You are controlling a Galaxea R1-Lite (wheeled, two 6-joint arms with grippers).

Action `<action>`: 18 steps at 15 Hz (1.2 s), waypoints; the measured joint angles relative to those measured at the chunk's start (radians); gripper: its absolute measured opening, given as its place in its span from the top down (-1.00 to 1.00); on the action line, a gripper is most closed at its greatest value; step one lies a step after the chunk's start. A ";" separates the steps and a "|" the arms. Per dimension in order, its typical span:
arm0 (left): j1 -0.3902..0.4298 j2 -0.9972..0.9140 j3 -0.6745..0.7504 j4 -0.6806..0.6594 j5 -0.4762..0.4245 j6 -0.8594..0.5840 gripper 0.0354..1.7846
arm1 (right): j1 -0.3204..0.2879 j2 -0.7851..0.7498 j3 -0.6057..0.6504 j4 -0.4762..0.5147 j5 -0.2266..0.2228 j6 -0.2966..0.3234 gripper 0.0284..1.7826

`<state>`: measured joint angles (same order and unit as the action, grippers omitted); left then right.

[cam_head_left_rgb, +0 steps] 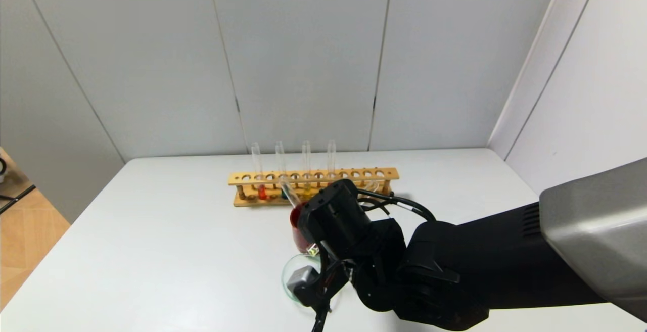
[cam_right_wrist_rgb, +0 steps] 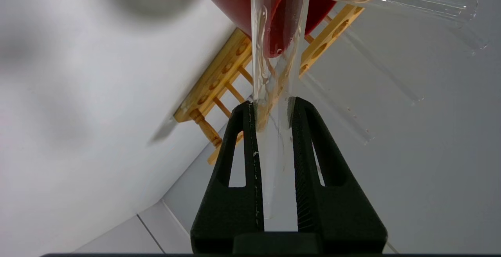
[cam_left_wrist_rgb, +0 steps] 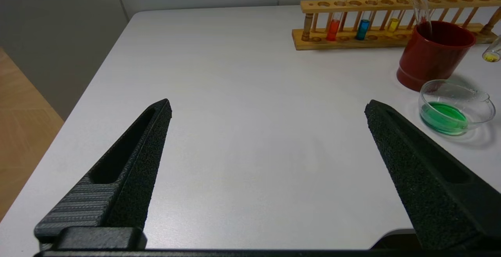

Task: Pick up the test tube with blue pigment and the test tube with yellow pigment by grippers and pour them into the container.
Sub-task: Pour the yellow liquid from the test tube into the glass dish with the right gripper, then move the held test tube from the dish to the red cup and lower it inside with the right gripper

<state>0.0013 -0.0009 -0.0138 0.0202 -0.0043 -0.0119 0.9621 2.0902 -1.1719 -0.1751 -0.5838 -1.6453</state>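
Right gripper (cam_right_wrist_rgb: 273,106) clamps the slim clear yellow-pigment test tube (cam_right_wrist_rgb: 278,42), tilted toward 12 o'clock to drain into the low clear glass beaker (cam_left_wrist_rgb: 456,106). Left gripper (cam_left_wrist_rgb: 268,106) idles, fingers spread.

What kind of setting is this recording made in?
Probably a mock chemistry bench in a plain paneled test cell: a wooden test tube rack holding colored liquids, a glass beaker of green liquid on a white table, and the right pincer gripping a glass tube.
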 joint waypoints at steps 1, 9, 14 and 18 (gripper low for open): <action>0.000 0.000 0.000 0.000 0.000 0.000 -0.96 | 0.002 0.001 0.000 0.000 -0.001 0.000 0.67; 0.000 0.000 0.000 0.000 0.000 0.000 -0.96 | 0.008 -0.006 0.001 -0.003 0.061 0.206 0.67; 0.000 0.000 0.000 0.000 0.001 0.000 -0.96 | 0.046 -0.039 0.016 -0.016 0.256 0.676 0.67; 0.000 0.000 0.000 0.000 0.000 0.000 -0.96 | 0.060 -0.077 0.056 -0.180 0.320 1.127 0.67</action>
<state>0.0013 -0.0009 -0.0138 0.0200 -0.0043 -0.0119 1.0221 2.0128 -1.1155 -0.3555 -0.2640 -0.5181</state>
